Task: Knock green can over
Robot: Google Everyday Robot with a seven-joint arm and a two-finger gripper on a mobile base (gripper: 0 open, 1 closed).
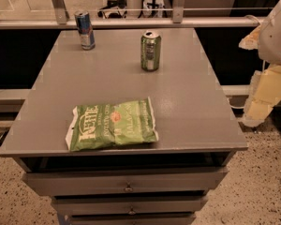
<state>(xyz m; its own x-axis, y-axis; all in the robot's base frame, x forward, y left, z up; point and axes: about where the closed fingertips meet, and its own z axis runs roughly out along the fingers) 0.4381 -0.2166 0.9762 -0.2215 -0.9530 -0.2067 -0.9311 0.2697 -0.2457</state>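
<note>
The green can stands upright on the grey table top, towards the back and a little right of centre. It is metallic green with a silver top and a pale label patch. My arm is white and hangs at the right edge of the view, beyond the table's right side. My gripper is the cream-coloured part below it. It points down beside the table's right edge, well to the right of the can and nearer the front, and touches nothing.
A slimmer blue-and-silver can stands upright at the back left. A flat green chip bag lies near the front edge. The table has drawers below. A rail runs behind it.
</note>
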